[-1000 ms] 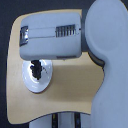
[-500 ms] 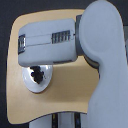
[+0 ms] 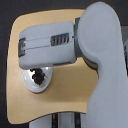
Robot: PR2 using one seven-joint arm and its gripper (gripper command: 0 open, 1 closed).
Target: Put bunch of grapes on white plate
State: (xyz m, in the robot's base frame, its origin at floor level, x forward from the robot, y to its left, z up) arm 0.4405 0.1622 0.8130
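The white plate (image 3: 31, 86) lies on the tan table at the exterior view's left, its upper part covered by my arm. A dark clump, the bunch of grapes (image 3: 37, 77), hangs from my gripper over the plate just below the arm's lower edge; only a short part of the cluster shows. The grey forearm and wrist housing fill the middle of the view. My gripper (image 3: 22, 48) is hidden beneath the housing's left end, where only dark fittings show. Its fingers are hidden, so I cannot see how they hold the grapes.
The tan table (image 3: 70, 95) has rounded corners and dark floor around it. The arm's large grey upper link (image 3: 105, 60) fills the exterior view's right side. Below the table's near edge, the robot's grey base (image 3: 65, 121) shows.
The arm housing has moved lower in the view and now covers more of the plate's top. The dark grapes sit a little lower in the view, over the plate's middle.
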